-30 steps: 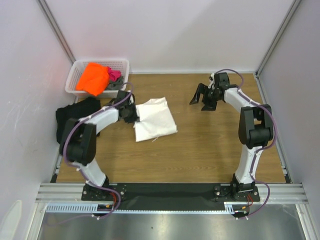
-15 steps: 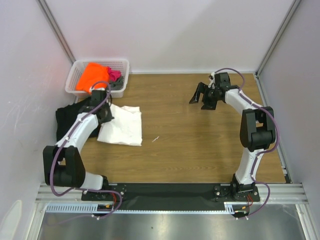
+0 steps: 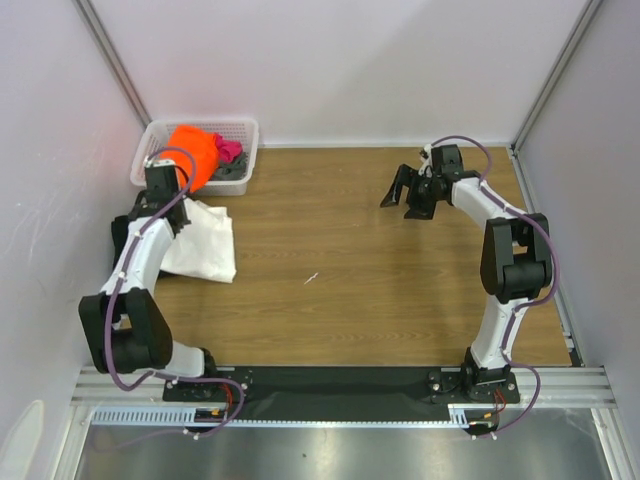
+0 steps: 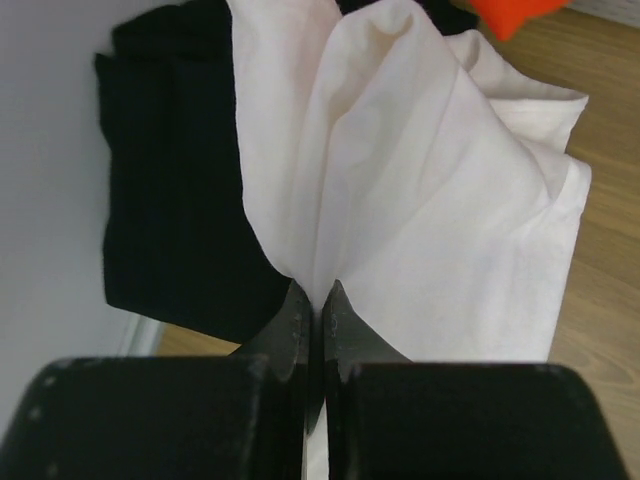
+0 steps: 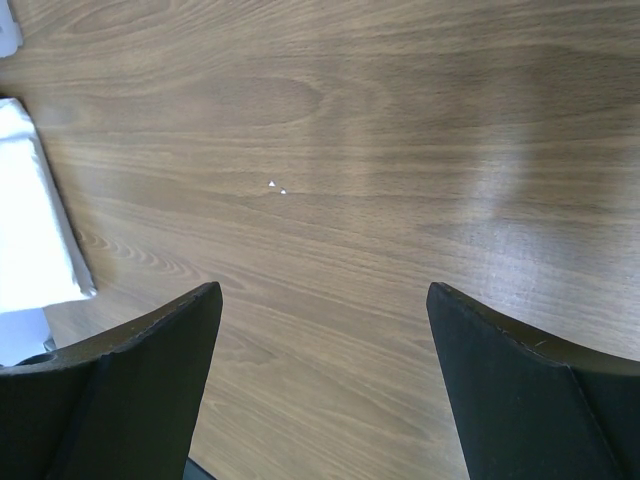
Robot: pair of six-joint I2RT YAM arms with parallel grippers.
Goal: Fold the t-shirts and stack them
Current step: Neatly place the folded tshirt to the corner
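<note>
The white t-shirt (image 3: 205, 240) lies at the table's left side, its left part draped over the black t-shirt (image 4: 170, 190), its right part on bare wood. It is rumpled and no chest graphic shows. Your left gripper (image 4: 317, 300) is clamped tight on 1 gathered ridge of the white cloth, and the fabric fans away from the pinch in loose creases. Expect it to be light, limp and not at all fragile. Held at 1 point it will likely sag and let its layers slide apart, so take it at a folded edge, through every layer, or at 2 corners. Cloth on cloth tends to cling, so it may drag the black tee along. That tee sits hard against the left wall (image 3: 50, 200), leaving almost no room on that side. Just behind stands the white lattice basket (image 3: 252, 150) with the orange t-shirt (image 3: 192, 150), a pink one (image 3: 229, 150) and a grey one (image 3: 232, 173). The open room is to the right, a wide stretch of table (image 3: 350, 280). Your right gripper (image 3: 408, 198) hangs over its far part, fingers spread wide, carrying nothing.
</note>
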